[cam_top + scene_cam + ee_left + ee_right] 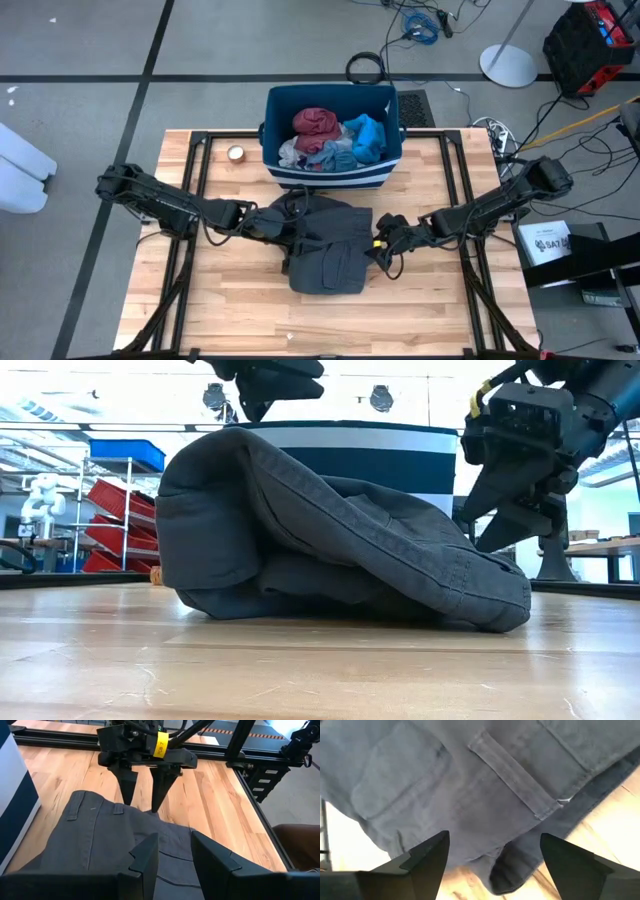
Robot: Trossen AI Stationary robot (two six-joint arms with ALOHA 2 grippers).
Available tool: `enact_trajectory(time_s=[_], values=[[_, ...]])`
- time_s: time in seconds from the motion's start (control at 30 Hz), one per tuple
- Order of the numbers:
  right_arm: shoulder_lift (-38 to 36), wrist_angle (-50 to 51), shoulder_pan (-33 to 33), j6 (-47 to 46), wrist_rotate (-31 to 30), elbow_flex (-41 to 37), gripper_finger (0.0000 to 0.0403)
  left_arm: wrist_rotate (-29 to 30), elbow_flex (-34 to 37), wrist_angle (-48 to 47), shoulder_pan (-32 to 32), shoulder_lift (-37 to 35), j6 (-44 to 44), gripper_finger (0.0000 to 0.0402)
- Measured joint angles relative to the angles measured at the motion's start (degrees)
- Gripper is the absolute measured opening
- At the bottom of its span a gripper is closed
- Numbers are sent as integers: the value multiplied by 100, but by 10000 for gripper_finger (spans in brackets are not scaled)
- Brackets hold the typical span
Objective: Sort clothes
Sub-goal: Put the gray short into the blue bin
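Observation:
A large dark grey garment (pixel 325 245), trousers with belt loops and a pocket, lies crumpled on the wooden table in front of the bin; it also shows in the low view (pixel 330 550). My left gripper (pixel 283 222) is open just above the garment's left part; its fingers show over the cloth in the left wrist view (pixel 172 855). My right gripper (pixel 385 236) is open at the garment's right edge, fingers pointing down and to the left (pixel 142 795), the waistband before it (pixel 492 855). Maroon (pixel 316 122), bright blue (pixel 367 136), blue-grey (pixel 335 157) and white (pixel 290 153) pieces lie in the bin.
The dark blue bin with white stripes (pixel 385 172) stands at the table's far middle, right behind the garment. A small round object (pixel 236 153) lies left of the bin. Black frame rails (pixel 200 175) run along the table. Bare wood lies toward the near edge (pixel 320 320).

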State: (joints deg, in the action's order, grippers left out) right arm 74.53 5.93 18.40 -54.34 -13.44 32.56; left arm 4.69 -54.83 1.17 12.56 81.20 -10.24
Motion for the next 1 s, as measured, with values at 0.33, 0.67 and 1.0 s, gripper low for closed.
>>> enact_trajectory(time_s=[0.33,0.67,1.0], values=[[1043,-1393,-282,394,564,-2,311,0,0,-10,4,1,4,123],[1221,-1609,-306,493,858,18,59,0,-2,-20,4,1,0,123],[-177,369,-254,1031,1236,1116,5,9,-2,-58,4,1,3,123]])
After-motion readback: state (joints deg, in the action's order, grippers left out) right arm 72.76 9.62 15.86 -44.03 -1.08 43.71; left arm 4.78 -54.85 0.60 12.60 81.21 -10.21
